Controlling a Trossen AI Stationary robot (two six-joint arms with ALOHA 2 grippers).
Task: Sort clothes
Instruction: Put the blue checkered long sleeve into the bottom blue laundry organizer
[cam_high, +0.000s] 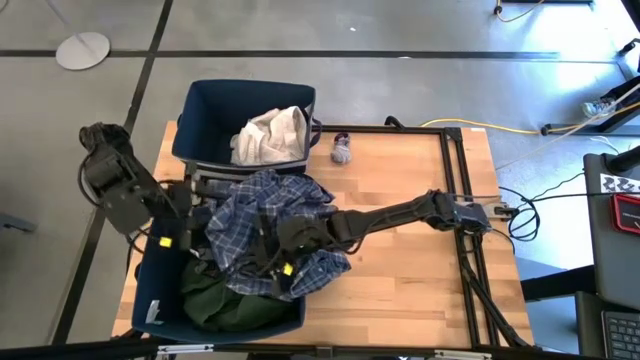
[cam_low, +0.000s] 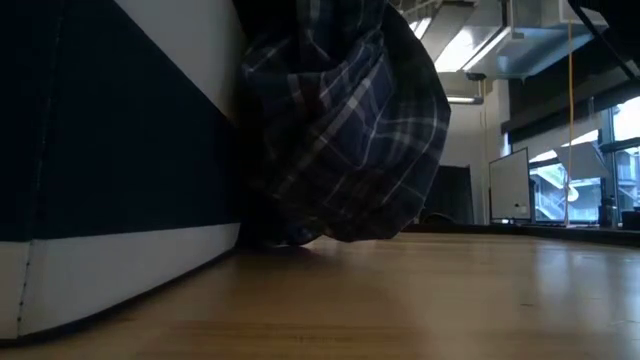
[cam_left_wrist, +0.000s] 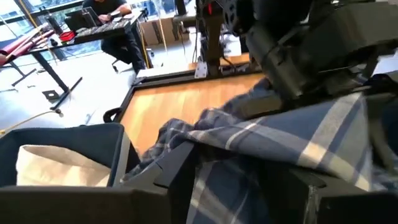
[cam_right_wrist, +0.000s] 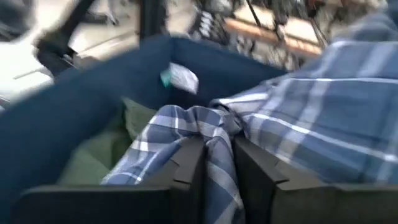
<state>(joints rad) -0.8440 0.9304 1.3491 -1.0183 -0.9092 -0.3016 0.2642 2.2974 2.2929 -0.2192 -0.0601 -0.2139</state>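
Blue plaid cloth (cam_high: 262, 232) covers much of what matters here: from above it bunches around both grippers, so neither pair of fingertips shows clearly there, and the low view gives only a dark hanging fold of it beside a bin wall. The plaid garment is crumpled, spread across the near navy bin (cam_high: 152, 290) and spilling onto the table (cam_high: 400, 290), with dark green fabric (cam_high: 215, 300) beneath it inside. A white garment (cam_high: 270, 135) fills the far bin (cam_high: 205, 110); a small sock (cam_high: 342, 151) lies just beside it. The right gripper (cam_right_wrist: 217, 158), arm stretched across the table, has its fingers pinched on a plaid fold. The left gripper (cam_high: 185, 215) sits at the bin's edge, seemingly with fingers apart under the cloth.
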